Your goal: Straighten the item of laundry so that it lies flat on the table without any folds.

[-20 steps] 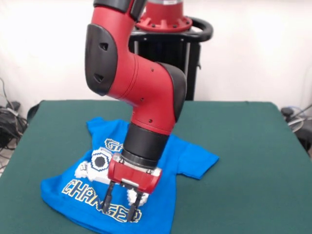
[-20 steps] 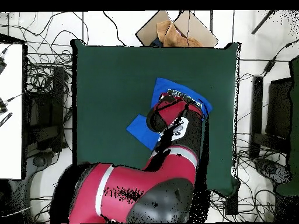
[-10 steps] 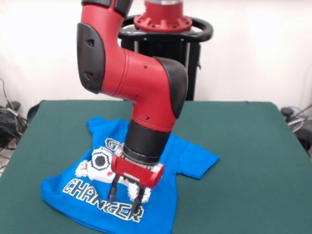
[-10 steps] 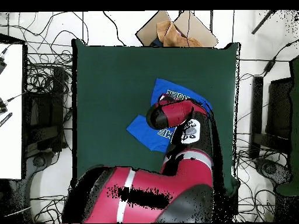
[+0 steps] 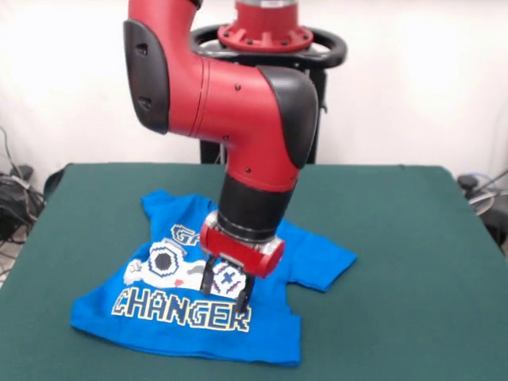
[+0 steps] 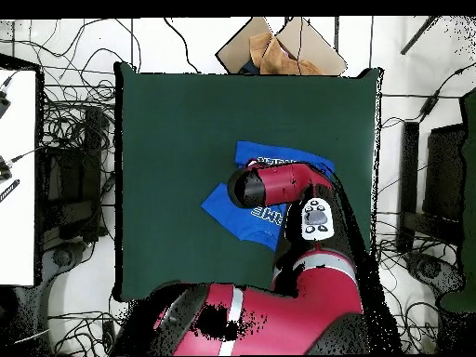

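While hovering low over shirt, gripper points down at a slight tilt over right part of print, fingers spread apart, nothing between them. Tips look just above cloth or barely touching; cannot tell contact from front view. Shirt sits on left-centre of tabletop in front view, print up, "CHANGER" lettering readable across lower chest, so front panel mostly spread. Hem edge nearest camera roughly straight, slightly wavy at right corner. Right sleeve stretched out flat toward tabletop middle; left sleeve near far-left corner of shirt looks bunched or partly tucked, upper "GA…" letters half hidden behind wrist. Overhead view: arm covers most of shirt, only blue edges showing on either side, well inside green tabletop, far from every edge. Judged: mostly flattened, remaining wrinkles near collar and left sleeve. Open, slightly tilted pose over right part of print suggests either pressing down to smooth or picking a fresh pinch point. Risk: pinching both layers would drag whole shirt rather than unfold.
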You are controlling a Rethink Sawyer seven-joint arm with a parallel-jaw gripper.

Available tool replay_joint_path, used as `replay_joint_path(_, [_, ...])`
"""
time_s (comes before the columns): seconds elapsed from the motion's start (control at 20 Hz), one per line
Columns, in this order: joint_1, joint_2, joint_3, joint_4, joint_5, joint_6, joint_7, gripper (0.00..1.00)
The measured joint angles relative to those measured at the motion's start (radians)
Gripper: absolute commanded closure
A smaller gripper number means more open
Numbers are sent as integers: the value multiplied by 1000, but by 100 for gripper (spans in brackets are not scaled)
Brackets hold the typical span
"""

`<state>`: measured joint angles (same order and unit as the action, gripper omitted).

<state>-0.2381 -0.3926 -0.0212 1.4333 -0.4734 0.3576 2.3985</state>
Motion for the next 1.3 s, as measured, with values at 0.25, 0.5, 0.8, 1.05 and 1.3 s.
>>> replay_joint_path(0.25, [-2,-39,21,48,6,5,0,0])
replay_joint_path(0.5, [6,-58,21,84,5,5,0,0])
replay_joint_path(0.8, [25,-58,21,113,6,5,0,0])
replay_joint_path(1.05, [23,-58,21,142,6,4,0,0])
replay_joint_path(1.3, [18,-52,21,192,6,-10,0,0])
